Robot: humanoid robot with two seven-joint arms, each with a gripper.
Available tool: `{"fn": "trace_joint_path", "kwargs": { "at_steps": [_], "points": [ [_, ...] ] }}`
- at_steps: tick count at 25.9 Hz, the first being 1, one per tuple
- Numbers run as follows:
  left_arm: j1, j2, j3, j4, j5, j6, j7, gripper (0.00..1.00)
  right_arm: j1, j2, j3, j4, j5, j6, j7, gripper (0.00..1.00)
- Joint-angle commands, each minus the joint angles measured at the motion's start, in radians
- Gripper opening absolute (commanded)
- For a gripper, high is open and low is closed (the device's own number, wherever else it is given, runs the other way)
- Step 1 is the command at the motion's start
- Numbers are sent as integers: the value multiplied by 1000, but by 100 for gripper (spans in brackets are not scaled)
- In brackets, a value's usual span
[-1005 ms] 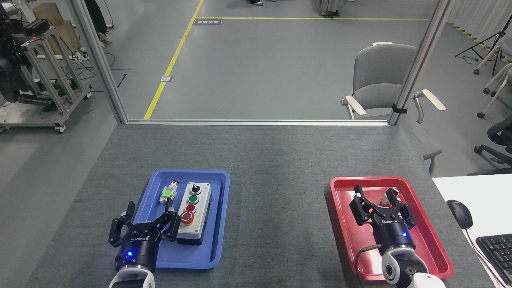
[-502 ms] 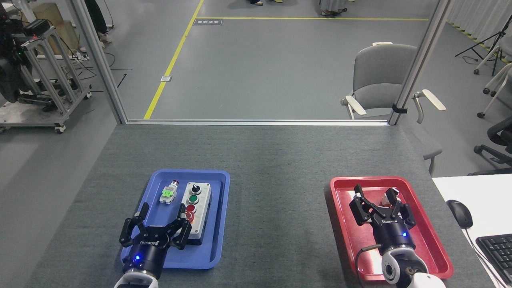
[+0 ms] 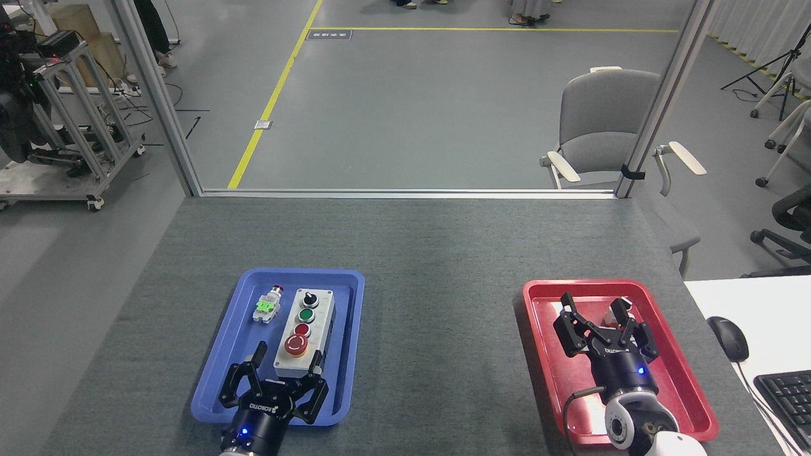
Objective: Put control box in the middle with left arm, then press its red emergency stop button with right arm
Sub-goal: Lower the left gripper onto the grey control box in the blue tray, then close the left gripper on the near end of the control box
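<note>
Control box (image 3: pixel 303 333) not yet grasped, sits in blue tray (image 3: pixel 215 373); left gripper (image 3: pixel 284 375) & right gripper (image 3: pixel 595 316) jaws spread, empty; e-stop (image 3: pixel 296 344) unpressed.

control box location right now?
Head view, left side: the control box lies in the blue tray, right of the small grey-and-green component, with the open left end effector at its near end.

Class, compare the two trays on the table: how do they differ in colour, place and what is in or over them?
The blue tray lies on the left; the red tray lies on the right. The blue tray holds the control box and a small grey-and-green component, with the left gripper at its near end; over the red tray hangs the right gripper. Both are shallow, rectangular, round-cornered trays.
</note>
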Motion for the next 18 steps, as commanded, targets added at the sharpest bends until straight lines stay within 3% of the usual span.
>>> {"fn": "trace_joint_path", "kwargs": {
  "at_steps": [1,4,18],
  "points": [
    [-18,-9,-18,45,-25,38,1,98,0,-2,0,0,0,0,0,100],
    [-24,-7,-19,74,-50,99,-3,99,0,-1,0,0,0,0,0,100],
    [-67,-17,-47,200,-41,98,-2,99,-2,9,0,0,0,0,0,100]
  ]
}}
